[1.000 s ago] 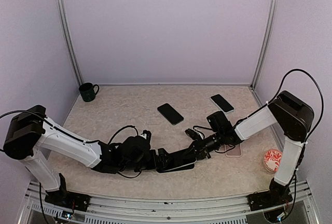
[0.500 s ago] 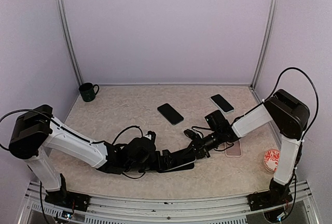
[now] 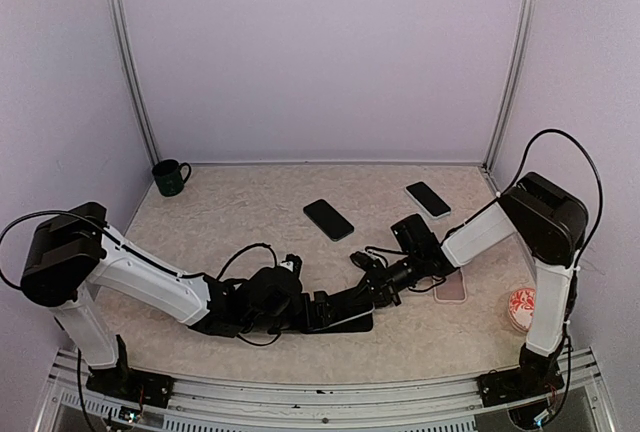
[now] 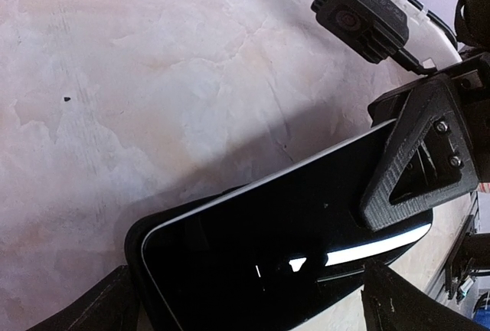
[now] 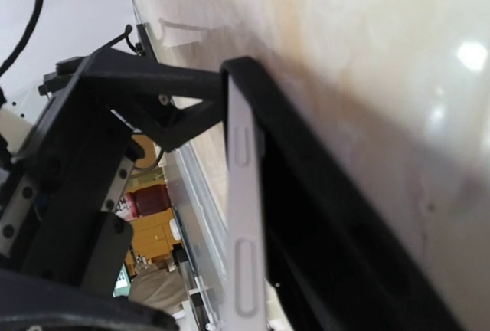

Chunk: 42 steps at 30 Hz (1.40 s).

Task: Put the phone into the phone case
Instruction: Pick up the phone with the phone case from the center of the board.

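Left fingers [image 4: 103, 304]: spread wide, one on each side of the near end of the phone case [image 4: 135, 248]. Contact with the case cannot be confirmed. Right fingers [image 4: 413, 158]: pressed together, tips resting on the far end of the phone [image 4: 291, 231]. The phone lies screen up in the black case on the desk [image 4: 153, 78], front centre, between both arms. Its silver side edge remains exposed beside the case wall.

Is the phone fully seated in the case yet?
Partly in. The phone shows its silver side edge clear of the phone case rim.
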Each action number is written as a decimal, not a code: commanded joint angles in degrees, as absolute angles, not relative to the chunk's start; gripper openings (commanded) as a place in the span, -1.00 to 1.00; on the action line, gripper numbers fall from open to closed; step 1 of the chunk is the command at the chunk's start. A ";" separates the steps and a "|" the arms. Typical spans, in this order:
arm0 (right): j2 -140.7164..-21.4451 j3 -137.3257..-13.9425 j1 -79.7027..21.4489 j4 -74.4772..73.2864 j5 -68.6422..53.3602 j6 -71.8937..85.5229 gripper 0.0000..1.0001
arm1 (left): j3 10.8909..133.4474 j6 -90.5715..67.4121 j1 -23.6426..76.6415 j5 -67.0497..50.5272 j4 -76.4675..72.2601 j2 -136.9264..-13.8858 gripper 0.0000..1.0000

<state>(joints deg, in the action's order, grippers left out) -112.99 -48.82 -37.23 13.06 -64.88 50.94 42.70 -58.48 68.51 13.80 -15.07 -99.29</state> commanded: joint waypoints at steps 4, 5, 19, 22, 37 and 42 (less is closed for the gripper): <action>-115.54 -48.38 -40.50 14.01 -60.53 55.18 -1.00 | 43.60 -58.39 69.17 12.17 -16.70 -100.39 0.98; -115.43 -48.03 -40.58 14.70 -60.02 55.72 -1.00 | 43.60 -58.48 69.17 12.20 -16.70 -100.38 0.98; -110.29 -39.11 -40.65 27.78 -52.50 67.36 -1.00 | 42.66 -64.32 70.88 13.67 -11.26 -97.23 0.98; -109.85 -38.19 -40.69 30.08 -51.30 69.25 -1.00 | 43.75 -63.73 71.27 13.75 -9.09 -97.34 0.98; -110.16 -37.99 -43.09 34.13 -46.36 70.87 -1.00 | 44.27 -62.16 71.28 10.64 -11.07 -99.70 0.98; -111.65 -36.93 -44.44 37.67 -44.65 71.02 -1.00 | 44.29 -61.85 71.28 10.55 -11.16 -99.52 0.98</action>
